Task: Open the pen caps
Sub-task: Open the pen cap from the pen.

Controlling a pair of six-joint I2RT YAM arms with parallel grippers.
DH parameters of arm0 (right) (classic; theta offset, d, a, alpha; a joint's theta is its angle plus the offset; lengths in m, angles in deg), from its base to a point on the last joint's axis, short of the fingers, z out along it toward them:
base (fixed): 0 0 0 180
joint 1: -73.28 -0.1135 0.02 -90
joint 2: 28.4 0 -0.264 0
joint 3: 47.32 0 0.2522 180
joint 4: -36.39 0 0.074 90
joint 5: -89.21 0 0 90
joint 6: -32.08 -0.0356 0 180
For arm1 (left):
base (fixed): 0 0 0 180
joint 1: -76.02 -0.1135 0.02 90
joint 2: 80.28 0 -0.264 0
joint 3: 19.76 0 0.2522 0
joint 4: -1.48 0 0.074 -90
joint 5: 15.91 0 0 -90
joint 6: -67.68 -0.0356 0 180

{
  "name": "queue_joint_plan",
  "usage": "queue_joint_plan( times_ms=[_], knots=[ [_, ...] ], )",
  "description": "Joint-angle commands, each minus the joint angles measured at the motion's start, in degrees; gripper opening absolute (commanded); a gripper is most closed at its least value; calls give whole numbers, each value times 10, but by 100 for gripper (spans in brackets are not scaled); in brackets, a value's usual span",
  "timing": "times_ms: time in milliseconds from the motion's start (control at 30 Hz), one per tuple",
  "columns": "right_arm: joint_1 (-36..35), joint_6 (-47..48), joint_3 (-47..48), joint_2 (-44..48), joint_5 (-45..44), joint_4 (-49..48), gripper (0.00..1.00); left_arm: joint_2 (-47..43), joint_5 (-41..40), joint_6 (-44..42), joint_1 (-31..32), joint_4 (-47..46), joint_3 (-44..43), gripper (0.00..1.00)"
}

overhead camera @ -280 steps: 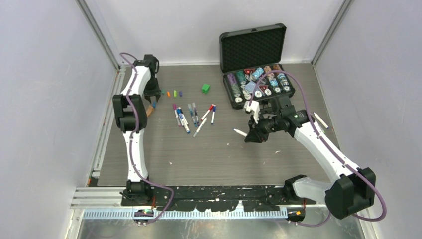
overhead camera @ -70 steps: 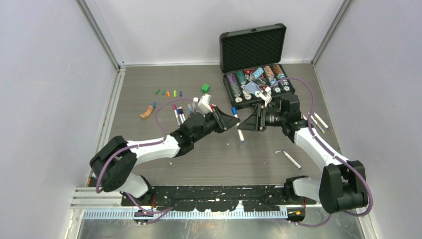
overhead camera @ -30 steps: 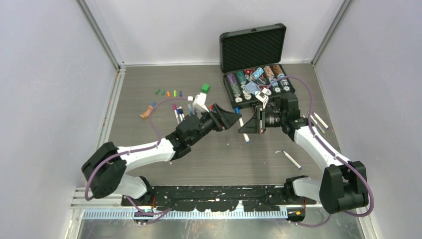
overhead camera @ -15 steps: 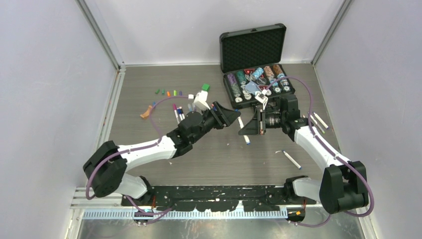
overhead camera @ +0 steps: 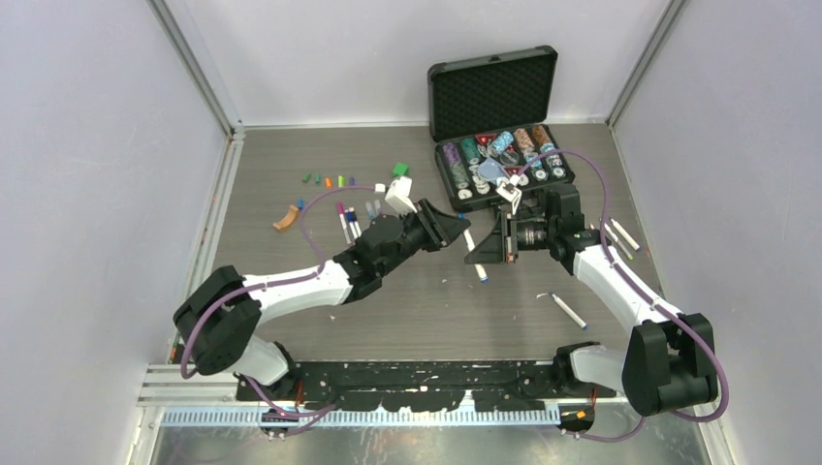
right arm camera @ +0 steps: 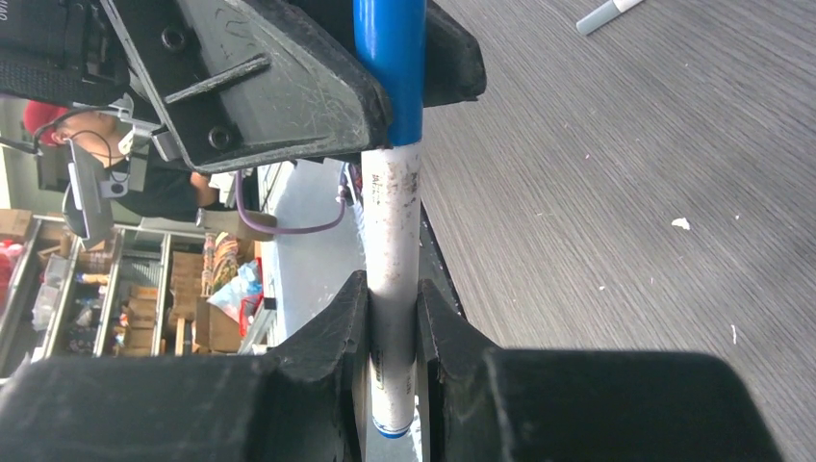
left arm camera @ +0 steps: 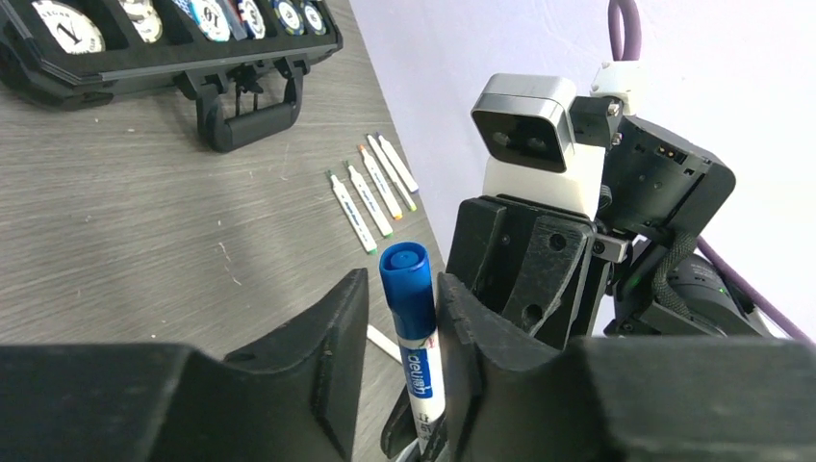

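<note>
Right claw [right arm camera: 393,289] clamps the pen [right arm camera: 393,217]; left claw [left arm camera: 399,300] brackets its blue cap [left arm camera: 405,274], grip unclear, chip case [overhead camera: 492,95] behind.

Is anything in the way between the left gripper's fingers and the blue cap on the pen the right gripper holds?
Nothing visible. The blue cap stands directly between the fingers of the left gripper, with a thin gap showing on one side in the left wrist view. The right gripper clamps the white barrel further down the pen, clear of the cap.
</note>
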Motion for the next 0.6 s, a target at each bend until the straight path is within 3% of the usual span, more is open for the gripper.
queue_joint_plan(
  times_ms=[0, 100, 233, 433, 567],
  knots=[
    [-3, 12, 26, 13, 13, -6, 0, 6, 7, 5, -6, -26, -28, 29],
    [-3, 14, 25, 14, 13, -5, 0, 8, 10, 9, -11, -31, -28, 21],
    [-3, 17, 26, 12, 14, 1, 0, 7, 11, 18, -22, -48, -23, 0],
    [-4, 29, 25, 17, 13, 16, 0, -7, 21, 54, -100, -97, -5, 0],
    [-11, 57, 33, 17, 6, 49, 0, -28, 23, 41, -152, -74, -22, 0]
  ],
)
